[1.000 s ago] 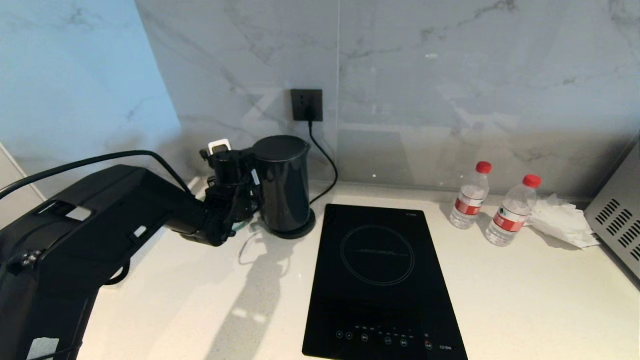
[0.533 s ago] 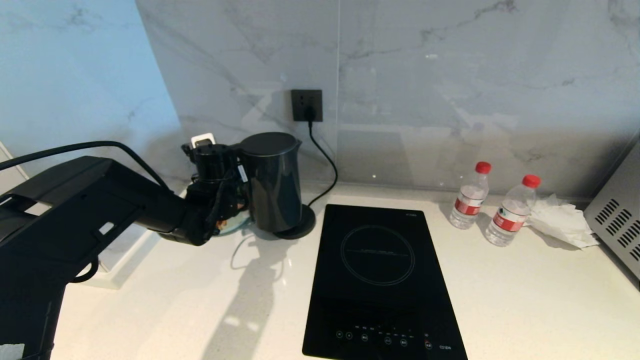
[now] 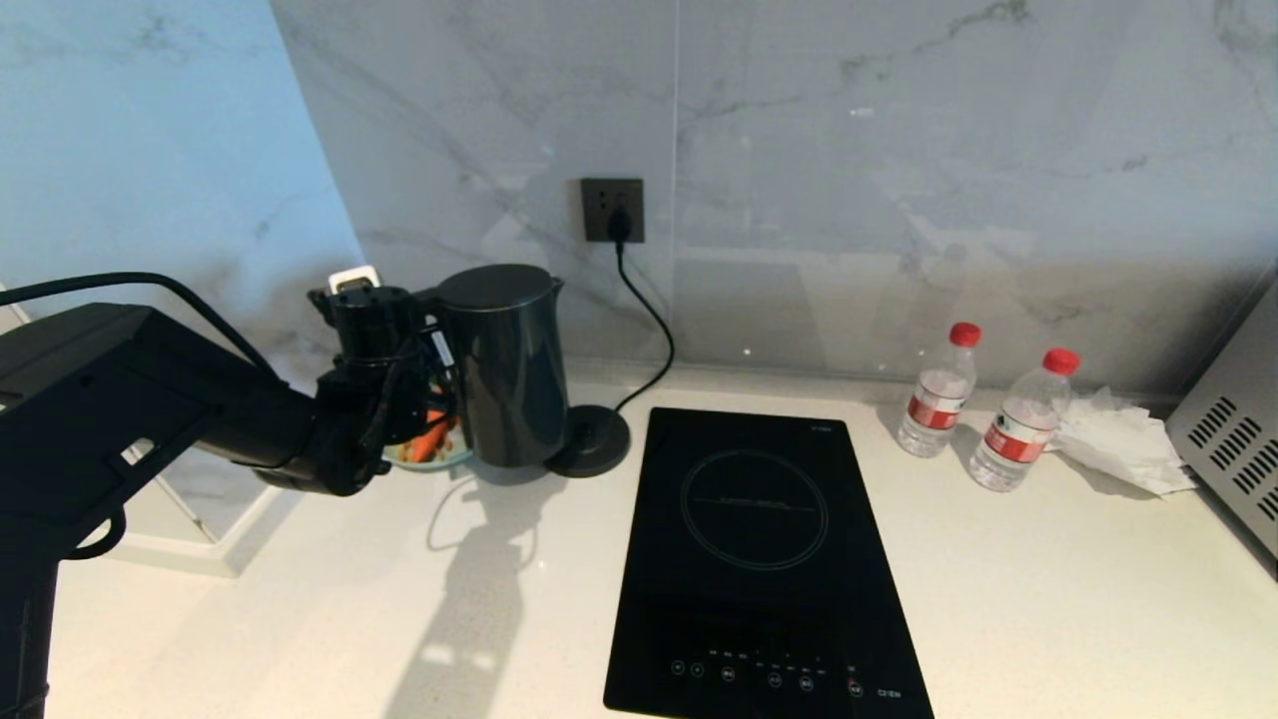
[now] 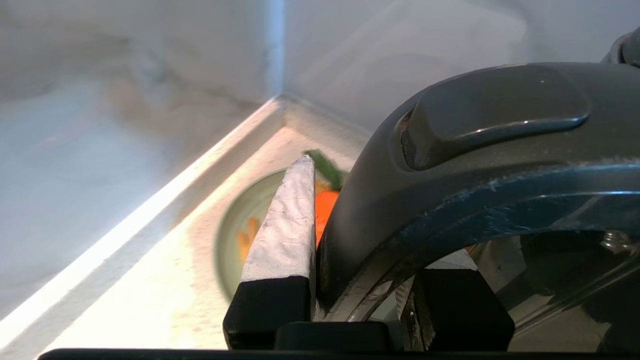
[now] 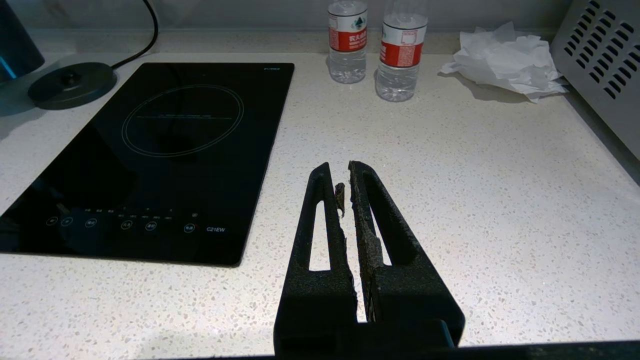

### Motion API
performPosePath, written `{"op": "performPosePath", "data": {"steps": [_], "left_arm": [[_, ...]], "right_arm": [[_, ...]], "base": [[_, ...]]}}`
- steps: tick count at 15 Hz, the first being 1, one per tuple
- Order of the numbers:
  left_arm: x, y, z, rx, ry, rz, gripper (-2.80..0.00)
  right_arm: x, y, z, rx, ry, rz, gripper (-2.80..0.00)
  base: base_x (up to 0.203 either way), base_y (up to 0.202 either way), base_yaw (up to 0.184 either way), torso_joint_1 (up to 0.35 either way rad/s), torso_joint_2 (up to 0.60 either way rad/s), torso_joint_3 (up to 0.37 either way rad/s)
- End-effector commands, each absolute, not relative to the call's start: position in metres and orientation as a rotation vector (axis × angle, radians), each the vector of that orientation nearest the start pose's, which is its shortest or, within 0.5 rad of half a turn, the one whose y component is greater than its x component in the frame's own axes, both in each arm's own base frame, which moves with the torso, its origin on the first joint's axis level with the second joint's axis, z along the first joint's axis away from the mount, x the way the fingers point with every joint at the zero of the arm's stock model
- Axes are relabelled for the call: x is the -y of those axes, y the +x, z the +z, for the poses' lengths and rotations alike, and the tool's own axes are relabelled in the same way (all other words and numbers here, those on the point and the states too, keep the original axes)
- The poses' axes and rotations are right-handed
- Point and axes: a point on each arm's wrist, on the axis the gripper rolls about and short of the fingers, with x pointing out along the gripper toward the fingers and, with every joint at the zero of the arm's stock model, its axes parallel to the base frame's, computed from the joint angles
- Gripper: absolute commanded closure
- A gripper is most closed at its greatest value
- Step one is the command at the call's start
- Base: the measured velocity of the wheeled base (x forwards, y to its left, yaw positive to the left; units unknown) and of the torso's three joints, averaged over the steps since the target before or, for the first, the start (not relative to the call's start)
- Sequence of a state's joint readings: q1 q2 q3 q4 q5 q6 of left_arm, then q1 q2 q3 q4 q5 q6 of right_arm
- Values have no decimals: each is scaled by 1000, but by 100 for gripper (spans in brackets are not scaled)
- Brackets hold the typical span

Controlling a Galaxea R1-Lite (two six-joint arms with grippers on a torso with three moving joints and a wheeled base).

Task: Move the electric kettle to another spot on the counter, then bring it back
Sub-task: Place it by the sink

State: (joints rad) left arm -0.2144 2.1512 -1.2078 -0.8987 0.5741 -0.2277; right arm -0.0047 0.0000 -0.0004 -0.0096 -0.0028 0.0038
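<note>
The electric kettle [image 3: 504, 364], a tall glossy black jug, hangs upright just left of its round base disc [image 3: 591, 439] and slightly above the counter [image 3: 998, 599]. My left gripper [image 3: 424, 384] is shut on its loop handle from the left. In the left wrist view the handle [image 4: 450, 165] fills the space between the fingers [image 4: 287, 235] of the left gripper [image 4: 360, 240]. A corner of the kettle [image 5: 15, 47] shows in the right wrist view. My right gripper [image 5: 340, 170] is shut and empty, parked over the counter [image 5: 475, 200] and outside the head view.
A small plate of orange and green food [image 3: 429, 449] sits right behind the kettle by the wall. The black induction hob [image 3: 759, 559] lies in the middle. Two water bottles [image 3: 937, 394], crumpled tissue [image 3: 1123, 439] and a grey appliance [image 3: 1233, 439] stand at the right. The base's cord [image 3: 649, 320] runs to a wall socket.
My left arm has lifted the kettle off its base disc and carried it to the left; the disc now lies bare. The right arm has not moved.
</note>
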Motion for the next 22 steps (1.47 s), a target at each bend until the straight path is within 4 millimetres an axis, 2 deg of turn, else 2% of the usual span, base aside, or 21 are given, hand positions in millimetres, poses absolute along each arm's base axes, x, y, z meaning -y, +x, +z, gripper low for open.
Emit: {"op": "performPosePath", "data": {"steps": [1, 5, 10, 12, 15, 22], "left_arm": [[72, 414, 154, 7, -223, 359, 0], [53, 408, 145, -31, -227, 387, 0], [23, 396, 145, -44, -238, 384, 0], [17, 393, 145, 4, -247, 374, 0], [6, 388, 138, -12, -245, 379, 0], [-10, 376, 137, -10, -249, 364, 0]], "right_arm": [[0, -23, 77, 10, 4, -8, 0], [0, -23, 77, 12, 3, -7, 0], [0, -23, 77, 12, 4, -8, 0], [0, -23, 77, 11, 3, -8, 0], [0, -23, 77, 11, 5, -8, 0], [0, -23, 77, 11, 3, -8, 0]], "base": [[0, 0, 0, 0, 0, 0], [0, 0, 0, 0, 0, 0], [0, 0, 0, 0, 0, 0], [0, 0, 0, 0, 0, 0], [0, 0, 0, 0, 0, 0], [0, 0, 0, 0, 0, 0]]}}
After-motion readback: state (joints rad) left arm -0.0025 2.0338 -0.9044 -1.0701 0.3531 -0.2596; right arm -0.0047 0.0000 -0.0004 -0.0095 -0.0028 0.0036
